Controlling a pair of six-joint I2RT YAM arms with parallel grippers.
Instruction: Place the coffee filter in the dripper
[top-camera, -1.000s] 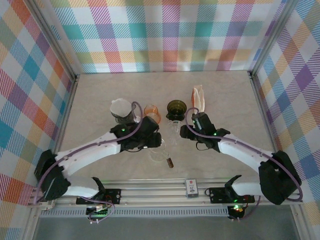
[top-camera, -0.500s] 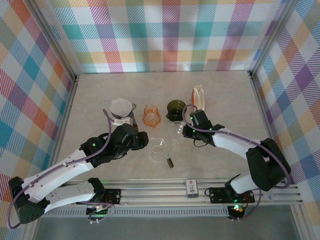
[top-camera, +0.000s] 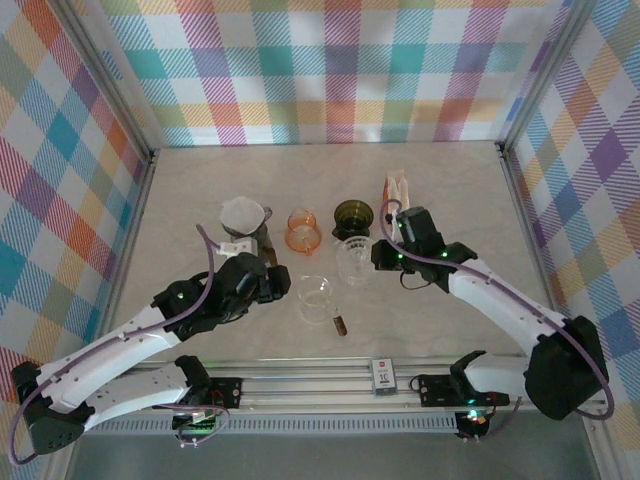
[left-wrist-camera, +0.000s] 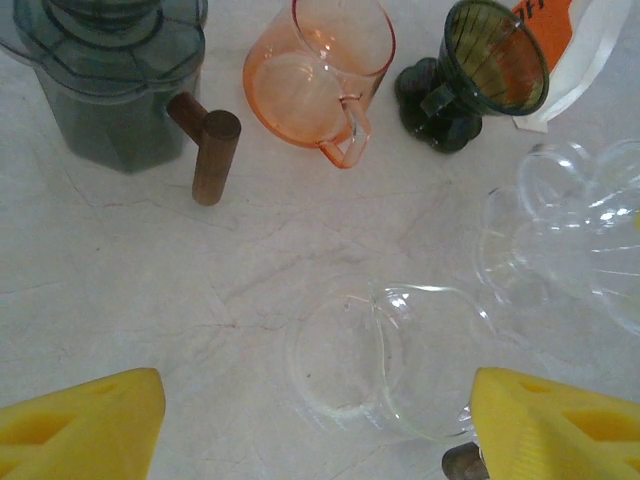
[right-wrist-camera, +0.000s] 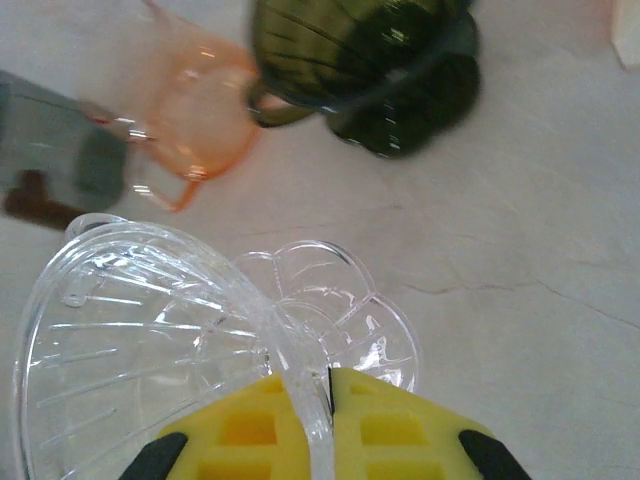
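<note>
Left gripper (left-wrist-camera: 320, 425), bottom of frame: jaws wide, nothing held, over a clear cup (left-wrist-camera: 372, 362). White filter (top-camera: 241, 211) sits atop grey dripper (top-camera: 247, 230), upper left, well apart from the right gripper. Right gripper (right-wrist-camera: 318, 400): jaws pinched narrow on clear dripper (right-wrist-camera: 150, 325) rim.

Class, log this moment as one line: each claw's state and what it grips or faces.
left claw: open, short of clear glass cup | right claw: shut on clear dripper rim | clear dripper: empty
</note>
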